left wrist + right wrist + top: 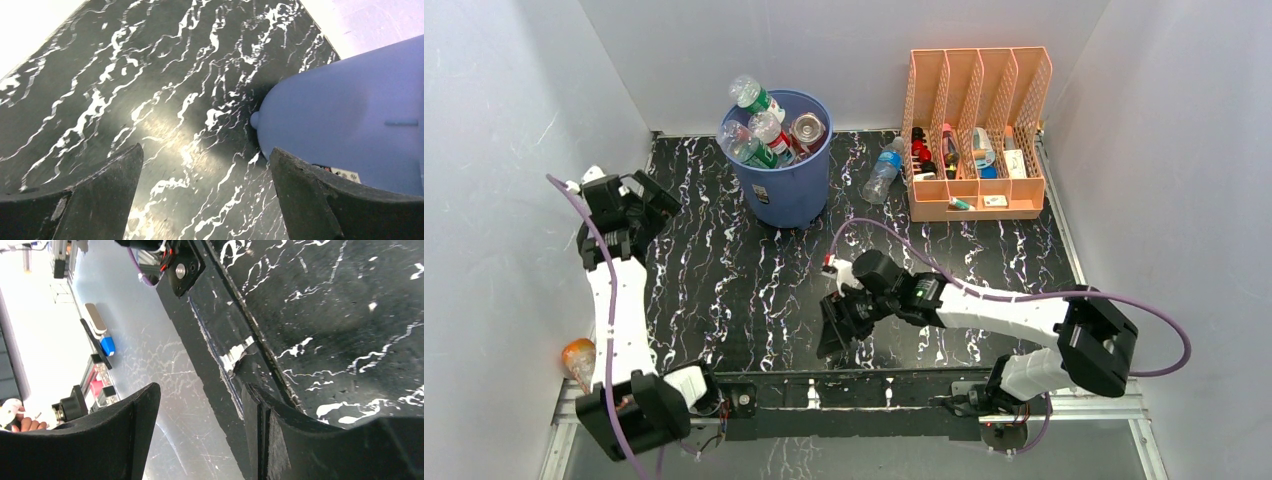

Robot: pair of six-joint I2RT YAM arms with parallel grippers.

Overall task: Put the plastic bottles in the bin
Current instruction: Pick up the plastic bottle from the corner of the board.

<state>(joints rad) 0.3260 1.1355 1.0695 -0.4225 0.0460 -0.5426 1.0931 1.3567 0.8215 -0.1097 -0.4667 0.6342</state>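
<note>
Far lower left of the top view, one orange bottle [579, 362] sits off the worktop [724, 280] by the wall, just beside your left arm's base. Your left tool [646, 203] is up at the left edge, spread wide with nothing in it. Its wrist view shows the bin [350, 125] close on the right. In the top view the bin stands upper centre, stuffed with plastic bottles [759, 130] poking over the rim, plus a can [808, 128]. Right of it a clear bottle [884, 170] lies on the worktop just beside the peach organizer [979, 135]. Your right tool [836, 325], lower centre at the near edge, is open too, holding nothing.
</note>
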